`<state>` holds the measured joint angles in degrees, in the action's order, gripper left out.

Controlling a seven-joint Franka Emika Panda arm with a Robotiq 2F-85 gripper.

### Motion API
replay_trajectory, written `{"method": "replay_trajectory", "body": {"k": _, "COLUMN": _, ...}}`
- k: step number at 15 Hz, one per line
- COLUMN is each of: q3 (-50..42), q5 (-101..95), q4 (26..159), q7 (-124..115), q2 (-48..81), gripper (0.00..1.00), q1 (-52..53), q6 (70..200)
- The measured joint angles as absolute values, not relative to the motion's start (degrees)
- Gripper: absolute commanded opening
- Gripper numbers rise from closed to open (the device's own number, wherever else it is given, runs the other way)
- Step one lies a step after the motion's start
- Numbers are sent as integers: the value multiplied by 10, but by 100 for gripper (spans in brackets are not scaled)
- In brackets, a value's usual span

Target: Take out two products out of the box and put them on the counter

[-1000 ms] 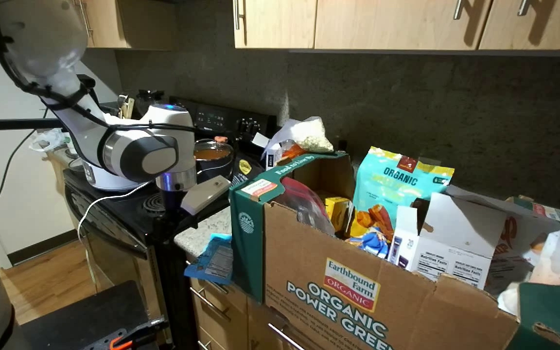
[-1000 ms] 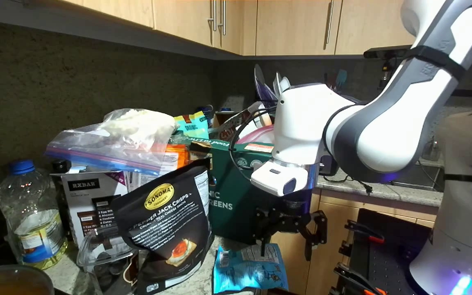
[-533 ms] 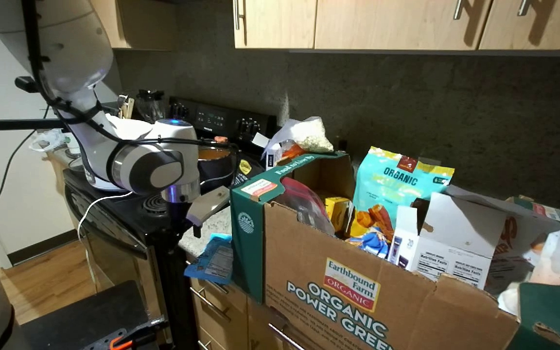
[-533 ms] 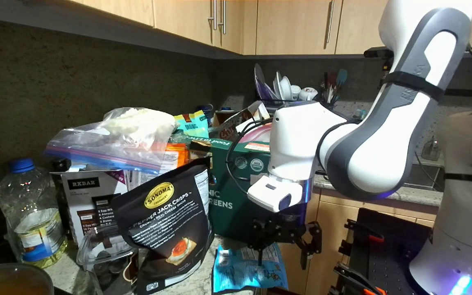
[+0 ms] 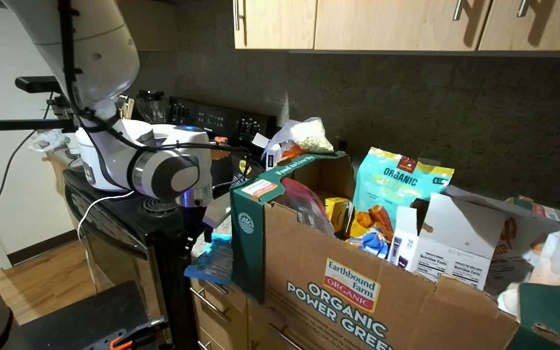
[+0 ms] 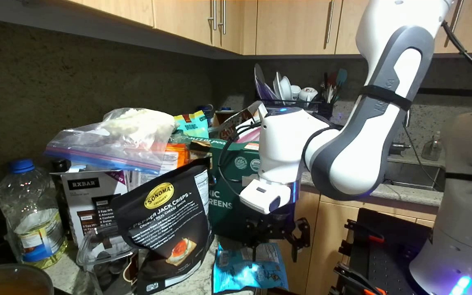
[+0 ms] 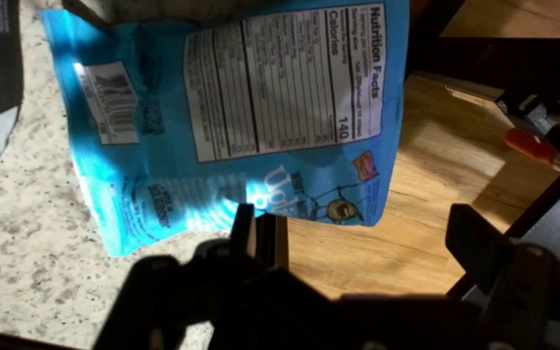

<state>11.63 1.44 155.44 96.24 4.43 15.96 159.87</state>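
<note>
- if pinching blue packet (image 7: 226, 131) next, as seems likely: centre gripper (image 7: 353, 216) over overhang, close slowly, draw inward
- gripper: spread wide, empty
- blue packet: partly on counter (image 7: 27, 243), overhanging edge, just beside box (image 5: 396, 291)

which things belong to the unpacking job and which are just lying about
Job: brown-and-green cardboard box; packaged groceries inside it; speckled grey stone-look counter; open black hand.
Lying about: black Sonoma pouch; clear, blue-capped plastic bottle; white RXBAR carton; blue rectangular snack pouch (unless already unpacked).
</note>
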Motion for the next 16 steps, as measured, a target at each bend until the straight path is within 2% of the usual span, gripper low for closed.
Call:
{"method": "replay_trajectory", "body": {"k": 9, "q3": 143, "q5": 6, "q4": 1520, "q7": 963, "q2": 97, "gripper": 100, "q1": 129, "q6": 1599}}
{"method": "replay_trajectory", "body": {"k": 10, "q3": 146, "q5": 6, "q4": 1517, "q7": 963, "q2": 102, "gripper": 97, "q1": 125, "q6": 1599}}
{"method": "replay_trajectory", "body": {"k": 11, "q3": 148, "q5": 5, "q4": 1514, "q7": 963, "q2": 108, "gripper": 86, "q1": 123, "q6": 1599}}
{"method": "replay_trajectory", "body": {"k": 12, "q3": 149, "q5": 4, "q4": 1510, "q7": 963, "q2": 113, "gripper": 83, "q1": 121, "q6": 1598}}
{"method": "replay_trajectory", "body": {"k": 13, "q3": 151, "q5": 2, "q4": 1507, "q7": 963, "q2": 118, "gripper": 71, "q1": 118, "q6": 1598}}
{"method": "replay_trajectory", "body": {"k": 16, "q3": 154, "q5": -8, "q4": 1499, "q7": 963, "q2": 128, "gripper": 59, "q1": 114, "q6": 1598}}
